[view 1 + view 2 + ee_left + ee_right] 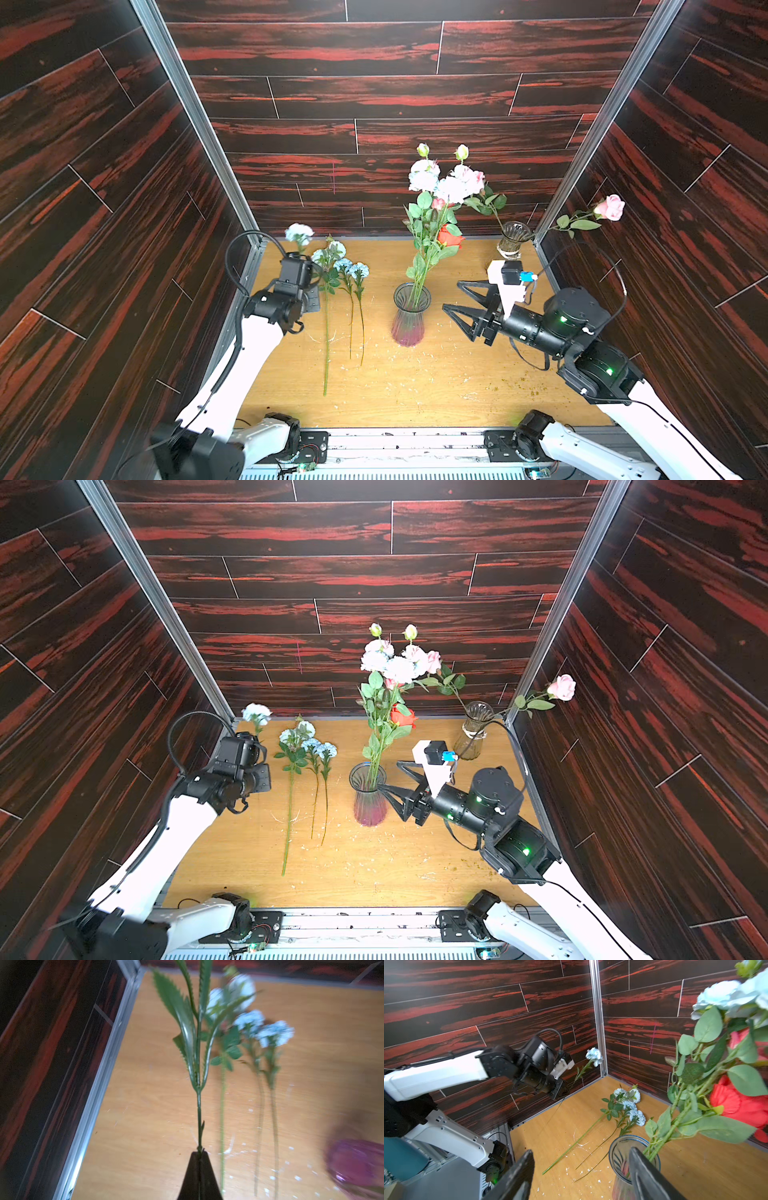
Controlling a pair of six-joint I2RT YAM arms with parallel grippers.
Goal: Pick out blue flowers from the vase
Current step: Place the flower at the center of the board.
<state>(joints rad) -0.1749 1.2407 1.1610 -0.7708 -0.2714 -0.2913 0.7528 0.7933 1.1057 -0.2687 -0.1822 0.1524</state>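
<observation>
Clearly, the left gripper [199,1154] is clamped on a blue flower stalk [199,1109]; the right gripper [451,296] stands wide apart, holding nothing, beside the vase [409,322].

The ruffled artificial flowers [358,270] are pale blue-white, with green stalks and leaves. The wood-grain tabletop [415,386] is honey-yellow, flecked with white. The ribbed glass vase [409,328] shades from clear at its rim to purple-pink at its base. 1 rose [451,237] is red, the other roses [611,207] pink. The wall planks [374,95] are near-black, streaked red.
</observation>
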